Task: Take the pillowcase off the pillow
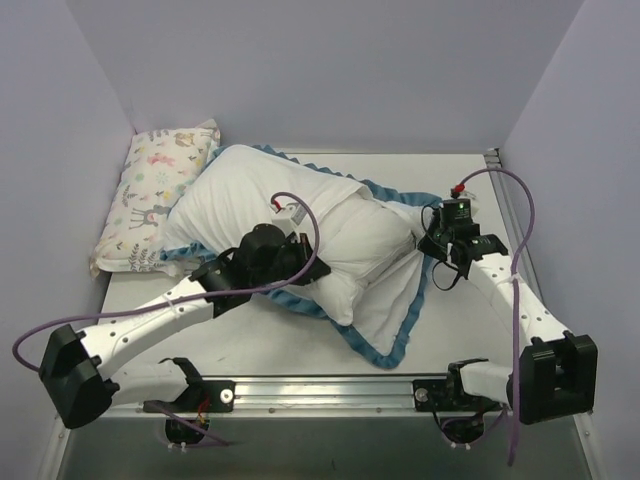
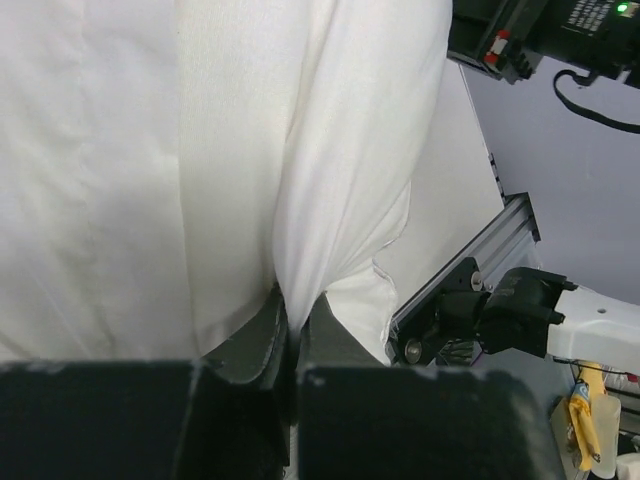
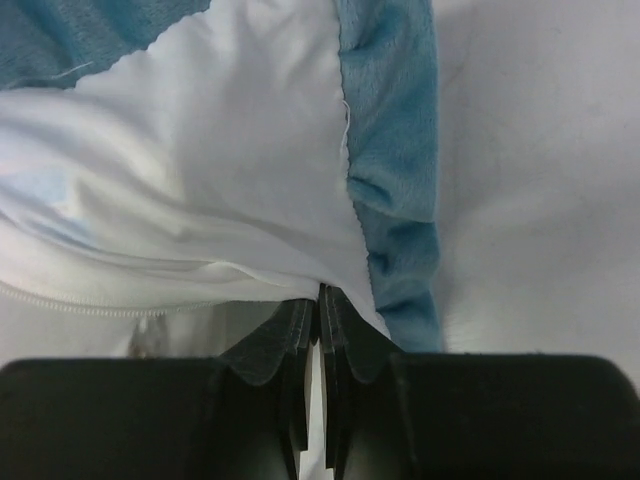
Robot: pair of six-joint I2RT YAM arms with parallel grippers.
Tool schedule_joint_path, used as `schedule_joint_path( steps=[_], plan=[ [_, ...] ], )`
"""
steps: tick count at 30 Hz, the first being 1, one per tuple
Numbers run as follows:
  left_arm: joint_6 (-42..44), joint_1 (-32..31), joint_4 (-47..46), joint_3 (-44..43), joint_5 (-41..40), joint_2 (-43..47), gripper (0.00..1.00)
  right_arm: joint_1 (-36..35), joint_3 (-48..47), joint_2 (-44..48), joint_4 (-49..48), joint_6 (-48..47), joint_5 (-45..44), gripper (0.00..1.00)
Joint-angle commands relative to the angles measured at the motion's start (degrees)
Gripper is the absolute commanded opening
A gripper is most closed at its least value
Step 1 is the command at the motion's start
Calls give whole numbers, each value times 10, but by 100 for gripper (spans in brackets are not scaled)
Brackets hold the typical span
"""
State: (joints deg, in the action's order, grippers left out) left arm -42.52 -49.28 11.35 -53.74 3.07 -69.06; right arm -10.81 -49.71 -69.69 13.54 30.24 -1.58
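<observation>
Writing: one small label (image 2: 592, 14) with white print on the right arm's dark housing, seen from the left wrist camera, too small to read. A green light (image 2: 622, 8) glows beside it.

Surface: pale grey-white table (image 1: 260, 345), matte. A ribbed metal rail (image 1: 320, 390) runs along its near edge and carries both arm bases. Plain lavender walls (image 1: 330, 70) close in the left, back and right sides. A purple cable (image 1: 311, 215) loops over each arm.

Pillow (image 1: 260, 200): plump, plain white, lying slantwise mid-table, creased across its middle. Its far-left end rests against a small animal-print pillow (image 1: 160, 195) in the back-left corner.

Pillowcase (image 1: 395, 300): spread under and to the right of the pillow, white inner face up. Its blue trim (image 3: 395, 170) edges the near-right flap and also shows behind the pillow's far side.

Left gripper (image 2: 290, 325): on the pillow's near side, jaws pressed together with a fold of the pillow's white cloth pinched between them.

Right gripper (image 3: 320, 300): at the pillowcase's right edge, jaws closed tight on the white fabric just inside the blue trim. A stitched seam line runs across the cloth to the left of the fingers.
</observation>
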Motion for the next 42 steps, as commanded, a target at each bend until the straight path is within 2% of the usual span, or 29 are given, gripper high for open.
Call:
schedule_joint_path(
  steps=[1, 4, 10, 13, 14, 17, 18, 20, 23, 24, 27, 28, 30, 32, 35, 36, 39, 42],
  plan=[
    [-17, -6, 39, 12, -58, 84, 0, 66, -5, -29, -39, 9, -26, 6],
    [-19, -26, 69, 15, -70, 124, 0, 95, -19, -78, -67, 25, 38, 4],
    [-40, -66, 85, 15, -87, 173, 0, 100, -64, -176, -131, 74, 146, 2],
    [-41, -85, 52, -2, -104, 176, 0, 78, -62, -206, -227, 112, 226, 4],
    [-44, -86, 31, -3, -109, 173, 0, 39, -71, -216, -243, 108, 232, 6],
    [-48, -88, -61, -17, -127, 146, 0, -17, -72, -204, -218, 70, 187, 13],
    [-44, -88, -98, -38, -133, 117, 0, -24, -43, -194, -226, 73, 189, 19],
    [-28, -90, -129, -65, -146, 83, 0, -4, 3, -156, -264, 106, 221, 29],
    [-8, -94, -163, -127, -150, 10, 0, 72, 81, -94, -304, 148, 300, 48],
    [-6, -93, -178, -141, -148, -26, 0, 102, 97, -77, -298, 150, 308, 58],
    [-6, -102, -199, -184, -160, -90, 0, 130, 96, 6, -205, 128, 268, 73],
    [-9, -103, -201, -199, -165, -105, 0, 147, 93, 43, -161, 125, 258, 75],
    [-22, -106, -221, -200, -181, -133, 0, 168, 88, 74, -135, 124, 241, 79],
    [-31, -109, -242, -183, -204, -139, 0, 209, 80, 101, -94, 129, 241, 83],
    [-35, -111, -259, -180, -216, -150, 0, 256, 44, 95, -62, 126, 269, 83],
    [-35, -111, -258, -185, -217, -158, 0, 260, 36, 93, -58, 122, 295, 84],
    [-34, -115, -252, -207, -237, -187, 0, 256, 18, 114, -41, 122, 291, 84],
    [-42, -125, -251, -201, -278, -198, 0, 259, -9, 133, 7, 106, 240, 87]
  ],
)
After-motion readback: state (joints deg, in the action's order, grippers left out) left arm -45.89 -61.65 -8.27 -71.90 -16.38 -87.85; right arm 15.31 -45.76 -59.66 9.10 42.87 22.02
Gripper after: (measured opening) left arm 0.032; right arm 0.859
